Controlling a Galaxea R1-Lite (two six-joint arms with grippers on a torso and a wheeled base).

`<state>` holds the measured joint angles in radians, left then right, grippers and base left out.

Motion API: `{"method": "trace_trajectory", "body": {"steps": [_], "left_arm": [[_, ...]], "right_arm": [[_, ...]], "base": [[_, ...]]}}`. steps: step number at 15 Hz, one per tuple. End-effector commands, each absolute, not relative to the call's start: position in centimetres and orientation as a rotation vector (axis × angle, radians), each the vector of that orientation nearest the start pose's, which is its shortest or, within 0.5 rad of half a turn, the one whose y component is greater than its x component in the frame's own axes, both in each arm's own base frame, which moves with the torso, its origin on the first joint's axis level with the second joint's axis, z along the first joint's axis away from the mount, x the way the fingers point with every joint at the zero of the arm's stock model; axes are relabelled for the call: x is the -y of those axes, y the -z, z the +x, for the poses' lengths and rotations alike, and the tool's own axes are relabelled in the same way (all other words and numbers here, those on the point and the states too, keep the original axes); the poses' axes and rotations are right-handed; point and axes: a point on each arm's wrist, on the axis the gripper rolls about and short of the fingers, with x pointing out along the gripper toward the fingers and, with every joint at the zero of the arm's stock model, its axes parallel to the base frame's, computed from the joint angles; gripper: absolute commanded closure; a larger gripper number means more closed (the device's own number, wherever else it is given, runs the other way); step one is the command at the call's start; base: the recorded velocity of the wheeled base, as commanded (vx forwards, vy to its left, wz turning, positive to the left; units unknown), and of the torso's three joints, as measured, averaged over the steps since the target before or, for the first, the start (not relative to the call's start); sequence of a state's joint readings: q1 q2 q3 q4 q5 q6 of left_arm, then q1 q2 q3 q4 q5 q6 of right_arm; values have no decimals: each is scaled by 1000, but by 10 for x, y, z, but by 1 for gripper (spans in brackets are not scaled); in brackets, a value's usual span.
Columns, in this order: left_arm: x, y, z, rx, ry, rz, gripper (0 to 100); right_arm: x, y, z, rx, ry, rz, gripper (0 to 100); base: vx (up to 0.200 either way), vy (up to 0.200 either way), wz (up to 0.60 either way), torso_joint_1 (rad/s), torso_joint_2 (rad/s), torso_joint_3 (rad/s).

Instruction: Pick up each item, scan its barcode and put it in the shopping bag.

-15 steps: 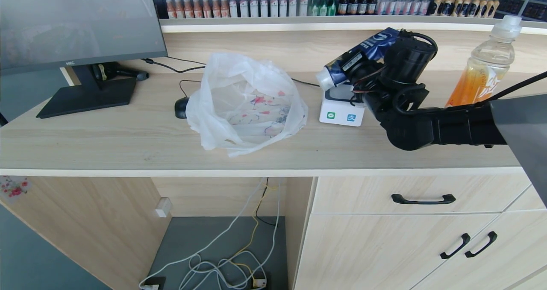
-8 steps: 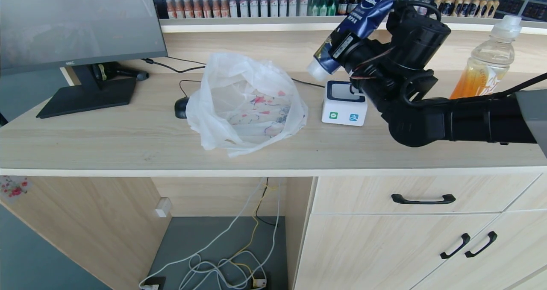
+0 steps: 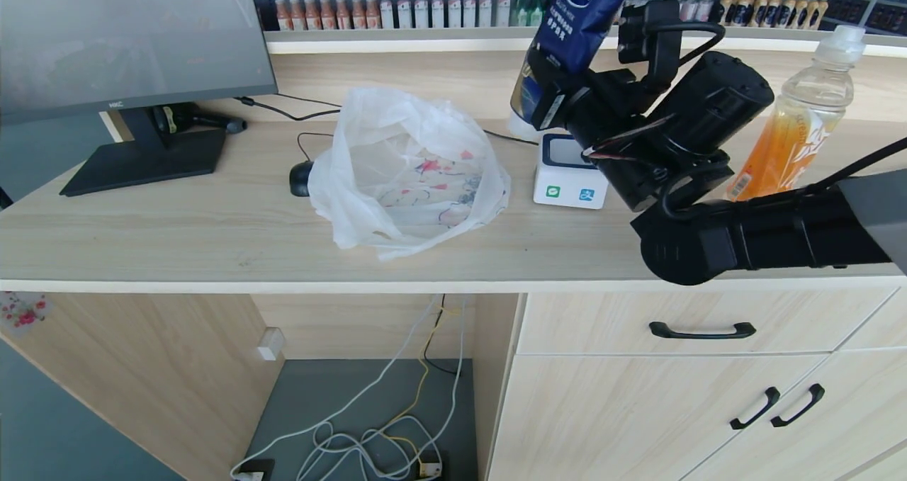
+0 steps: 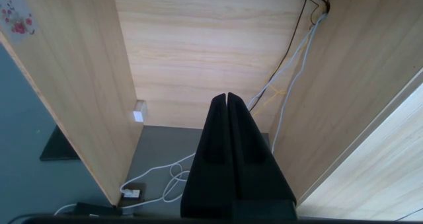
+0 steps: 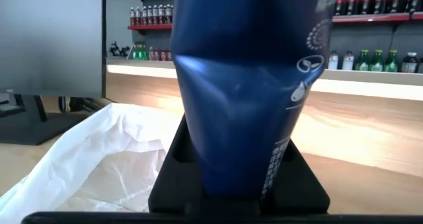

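Jaws of the right gripper (image 3: 556, 102) are clamped on the blue tube (image 3: 575, 20), which is held cap-down over the far edge of the white scanner (image 3: 570, 180), to the right of the shopping bag (image 3: 407, 173) on the bench (image 3: 177, 233). Jaws of the left gripper (image 4: 228, 128) are together, below bench level.

Blue tube (image 3: 577, 13): upper end cut off by the head view's top edge; its middle is covered by the right claw (image 3: 555, 97).
Scanner box (image 3: 570, 176): right side hidden behind the claw.
Orange drink bottle (image 3: 801, 123): foot on the surface hidden by the right arm (image 3: 765, 236).
Shopping bag (image 3: 407, 169): contents only a red-and-blue blur.
Mouse (image 3: 300, 178): partly behind the bag.
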<state>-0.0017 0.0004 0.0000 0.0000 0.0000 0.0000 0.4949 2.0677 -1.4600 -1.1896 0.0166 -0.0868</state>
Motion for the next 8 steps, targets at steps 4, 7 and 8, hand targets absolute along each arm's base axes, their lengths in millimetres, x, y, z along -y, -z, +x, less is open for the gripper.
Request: {"method": "trace_trajectory", "body": {"steps": [4, 7, 8], "left_arm": [[0, -75, -23, 0, 2, 0, 100], [0, -75, -23, 0, 2, 0, 100], [0, -75, -23, 0, 2, 0, 100]], "right_arm": [[-180, -283, 331, 589, -449, -56, 100], [-175, -259, 320, 611, -436, -88, 100], [-172, -254, 315, 609, -433, -89, 100]], "base": [[0, 0, 0, 0, 0, 0], [0, 0, 0, 0, 0, 0], [0, 0, 0, 0, 0, 0]]}}
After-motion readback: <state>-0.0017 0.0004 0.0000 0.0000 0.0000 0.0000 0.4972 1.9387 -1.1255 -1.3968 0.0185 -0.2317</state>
